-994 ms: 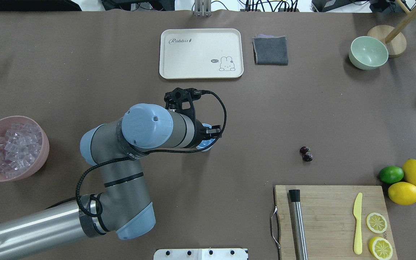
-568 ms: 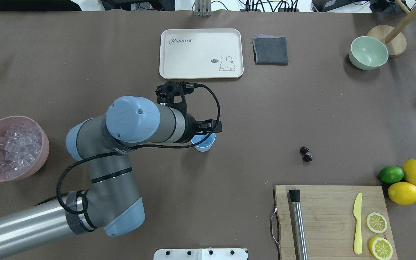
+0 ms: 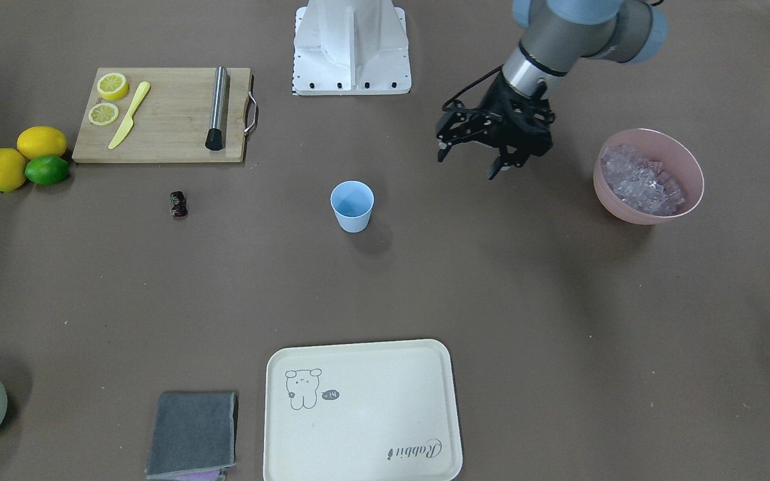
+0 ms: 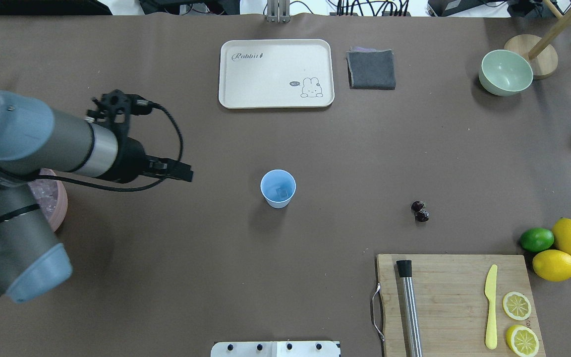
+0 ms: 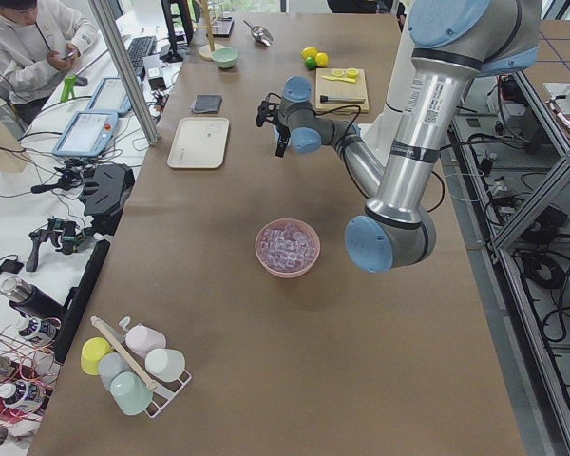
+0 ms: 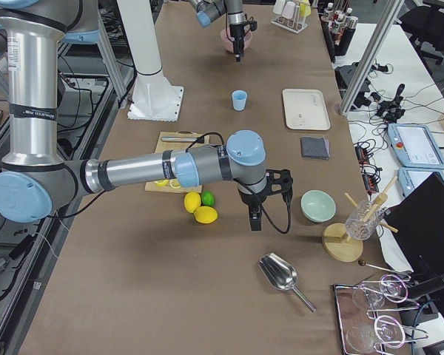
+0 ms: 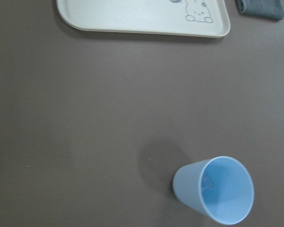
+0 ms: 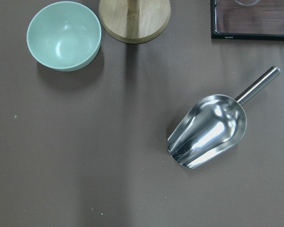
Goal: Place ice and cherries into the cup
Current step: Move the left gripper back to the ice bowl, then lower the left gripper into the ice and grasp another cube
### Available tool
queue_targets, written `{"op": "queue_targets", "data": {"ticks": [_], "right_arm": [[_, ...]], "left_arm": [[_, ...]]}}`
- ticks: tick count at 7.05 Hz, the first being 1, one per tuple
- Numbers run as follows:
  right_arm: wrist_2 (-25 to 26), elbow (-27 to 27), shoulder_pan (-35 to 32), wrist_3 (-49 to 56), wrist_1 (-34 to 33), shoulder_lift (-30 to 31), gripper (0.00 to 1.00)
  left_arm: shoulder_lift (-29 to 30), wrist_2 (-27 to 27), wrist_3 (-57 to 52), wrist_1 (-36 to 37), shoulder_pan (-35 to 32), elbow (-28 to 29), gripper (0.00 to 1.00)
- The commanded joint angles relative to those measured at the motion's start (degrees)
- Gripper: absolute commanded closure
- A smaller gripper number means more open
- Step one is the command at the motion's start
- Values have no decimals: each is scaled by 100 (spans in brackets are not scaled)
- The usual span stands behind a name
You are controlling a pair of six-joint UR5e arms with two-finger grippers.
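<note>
The cup [image 4: 278, 187] stands upright in the middle of the worktop [image 4: 166, 297], one ice cube [image 4: 282, 192] in it. The cherries [image 4: 420, 211] lie well apart from it. I see my left hand [image 3: 468, 166] spread open, empty, near the pink bowl [image 3: 682, 155] of ice [image 3: 639, 180]. Right hand [image 6: 255, 220]: open, empty.

A cream rabbit-print tray [image 4: 275, 59] lies beside a folded grey cloth [image 4: 371, 69]. A pale green bowl [image 4: 505, 72] sits next to a round wooden stand [image 4: 545, 64]. On the cutting board [image 4: 444, 297] rest a yellow knife [image 4: 490, 307], two lemon halves [image 4: 517, 306] and a steel rod [image 4: 409, 312], possibly a muddler. Two lemons [image 4: 554, 265] and a lime [image 4: 537, 239] cluster beside the board. A metal scoop [image 8: 208, 130] lies open-side up.
</note>
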State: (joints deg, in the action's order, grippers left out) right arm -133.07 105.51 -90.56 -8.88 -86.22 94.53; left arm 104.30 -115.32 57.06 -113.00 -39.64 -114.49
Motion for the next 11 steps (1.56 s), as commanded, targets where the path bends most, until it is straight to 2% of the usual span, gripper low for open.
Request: {"op": "queue_targets", "data": {"ticks": [1,2,3,4,5,11], "right_arm": [[0,-4,-6,0,0,13,0],[0,-4,-6,0,0,13,0],[0,-4,3,0,9,13,0],[0,-4,3,0,9,13,0],[0,-4,-5,0,9,13,0],[0,-4,-5,9,9,22,0]], "left_arm": [[-1494,-673,-1795,-46,-857,-563,2],[-2023,-928,-2369,-212,-1184,-557,2],[-2724,-957,-2766,-1092,-1248,-313,2],[-3027,-1131,-2988,-1937,-1257,203,2],[-3125,-1194,-2999,-2232,-1301,469,2],[-2520,-1124,-3016,-2279,-1257,1262,3]]}}
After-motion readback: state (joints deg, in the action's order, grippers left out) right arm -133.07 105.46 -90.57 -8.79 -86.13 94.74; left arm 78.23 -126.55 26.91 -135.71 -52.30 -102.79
